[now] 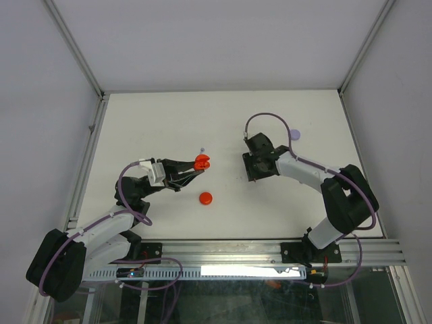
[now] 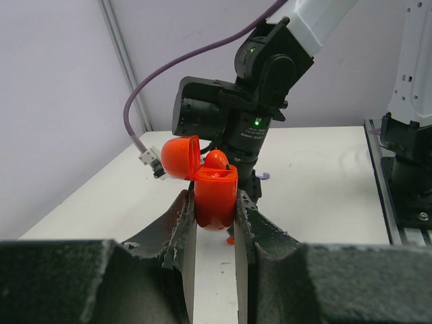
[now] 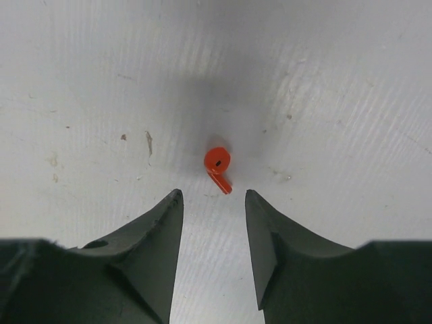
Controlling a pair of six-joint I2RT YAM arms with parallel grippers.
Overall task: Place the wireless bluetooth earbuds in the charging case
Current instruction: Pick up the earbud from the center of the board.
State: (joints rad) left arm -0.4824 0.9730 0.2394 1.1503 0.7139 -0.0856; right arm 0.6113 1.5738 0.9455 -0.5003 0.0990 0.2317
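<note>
At the table's (image 3: 337,81) nine o'clock side the red charging case (image 2: 216,196) is clamped upright by the left gripper (image 2: 214,199), its lid (image 2: 179,156) swung open toward ten o'clock; what appears to be a seated earbud (image 2: 216,160) is lodged in its top. Toward three o'clock the right gripper (image 3: 213,194) is held over the table, jaws apart, nothing grasped; a loose earbud (image 3: 218,165) lies at twelve o'clock just beyond the tips. A miss is likely if the jaws are closed from here, the piece being ahead of them; a pinch on the rounded head could squirt it away. The loose earbud is seen to be red, tiny, glossy and comma-shaped, its short stem pointed toward five o'clock.
</note>
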